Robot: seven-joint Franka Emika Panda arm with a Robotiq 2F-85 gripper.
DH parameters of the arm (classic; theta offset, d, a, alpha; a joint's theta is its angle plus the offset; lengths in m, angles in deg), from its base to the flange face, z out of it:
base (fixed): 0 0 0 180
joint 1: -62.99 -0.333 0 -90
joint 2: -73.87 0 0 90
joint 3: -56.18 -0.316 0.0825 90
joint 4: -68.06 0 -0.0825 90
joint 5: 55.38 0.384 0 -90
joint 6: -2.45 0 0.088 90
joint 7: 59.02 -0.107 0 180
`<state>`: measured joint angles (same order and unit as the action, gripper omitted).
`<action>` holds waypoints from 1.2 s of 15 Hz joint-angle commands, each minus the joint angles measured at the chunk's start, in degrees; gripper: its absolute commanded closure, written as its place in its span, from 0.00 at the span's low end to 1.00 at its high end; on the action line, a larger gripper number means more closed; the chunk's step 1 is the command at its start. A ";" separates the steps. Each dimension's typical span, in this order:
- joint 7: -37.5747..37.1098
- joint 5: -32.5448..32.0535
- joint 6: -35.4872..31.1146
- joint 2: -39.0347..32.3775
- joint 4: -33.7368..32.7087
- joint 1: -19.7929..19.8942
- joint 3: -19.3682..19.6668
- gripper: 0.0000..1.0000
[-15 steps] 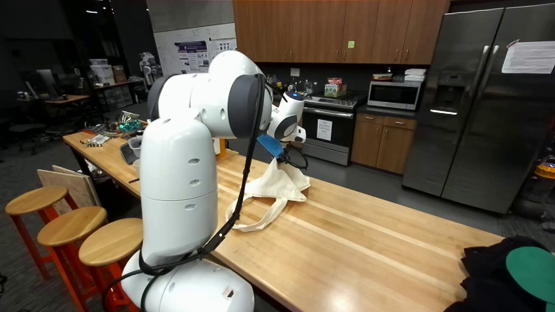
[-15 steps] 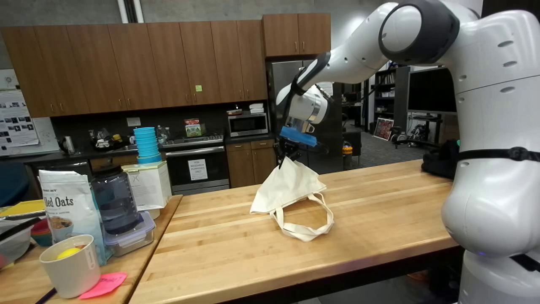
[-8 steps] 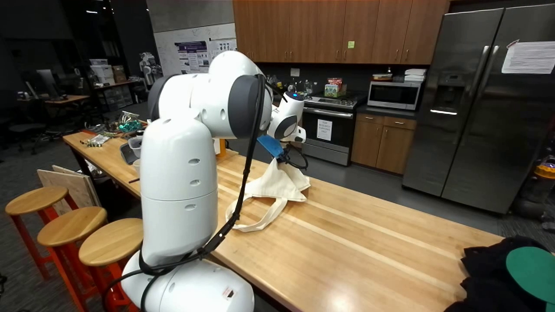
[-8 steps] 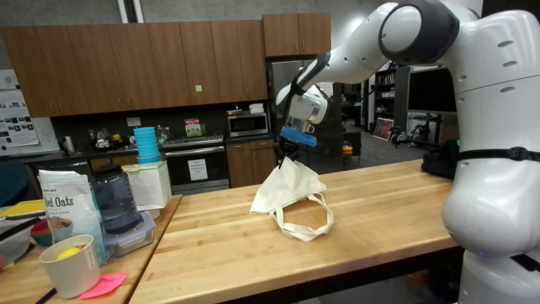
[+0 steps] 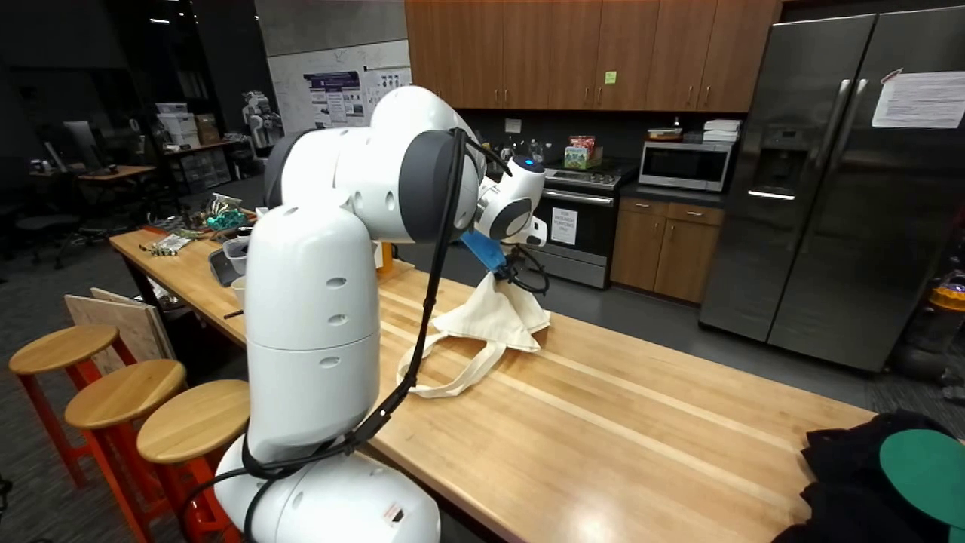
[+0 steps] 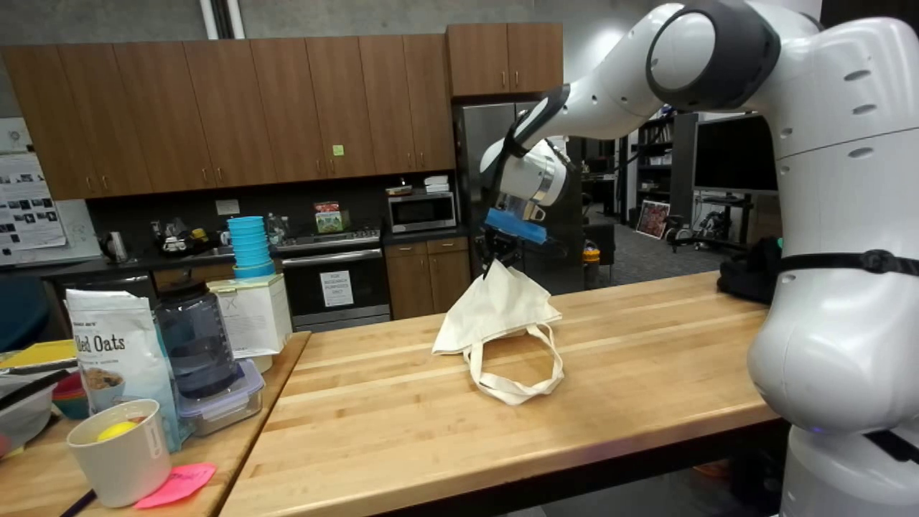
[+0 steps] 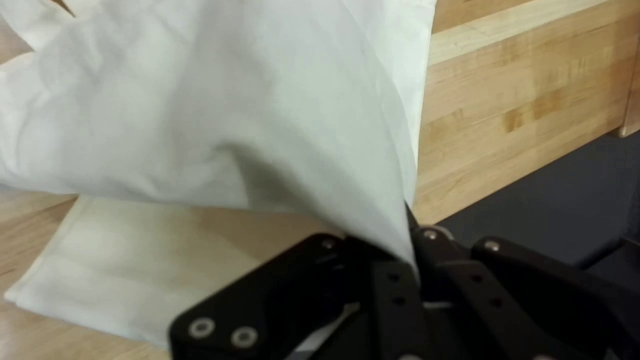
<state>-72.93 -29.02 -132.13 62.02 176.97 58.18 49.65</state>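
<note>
A cream cloth tote bag shows in both exterior views (image 5: 490, 313) (image 6: 495, 309), with one upper part pulled into a peak and the rest resting on the wooden table. Its strap loop (image 6: 513, 391) lies flat on the table. My black gripper (image 5: 511, 275) (image 6: 497, 251) is above the table's far side at the bag's peak. In the wrist view the gripper (image 7: 411, 235) is shut on a fold of the bag (image 7: 300, 125), which runs between its fingers. The fingertips are partly hidden by the cloth.
The wooden table (image 5: 641, 437) has a black item with a green disc (image 5: 923, 475) at its near right end. A side table holds an oats bag (image 6: 118, 352), a dark jar (image 6: 194, 337), a white box (image 6: 251, 316) and a mug (image 6: 122, 459). Stools (image 5: 192, 422) stand alongside.
In both exterior views my gripper has shifted a little to the right, pulling the bag along. The strap loop has slid slightly away across the table. The grip on the bag looks unchanged.
</note>
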 commanded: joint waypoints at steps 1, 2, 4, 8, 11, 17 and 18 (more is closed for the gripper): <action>-0.47 1.19 0.55 1.14 -0.38 1.23 0.89 0.99; -0.73 1.15 0.26 1.19 -0.34 1.52 1.15 0.99; -0.98 1.29 -0.24 1.29 -0.28 2.19 1.77 0.99; -1.56 2.14 -0.97 1.38 -0.20 3.70 3.17 0.99; -3.50 2.69 -3.64 1.33 0.16 4.65 4.50 0.99; -11.64 1.15 -13.13 1.04 1.02 5.16 7.38 0.99; -13.53 0.23 -14.64 0.95 1.25 4.99 7.97 0.99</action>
<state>-81.15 -27.13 -142.82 62.10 177.04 63.42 56.39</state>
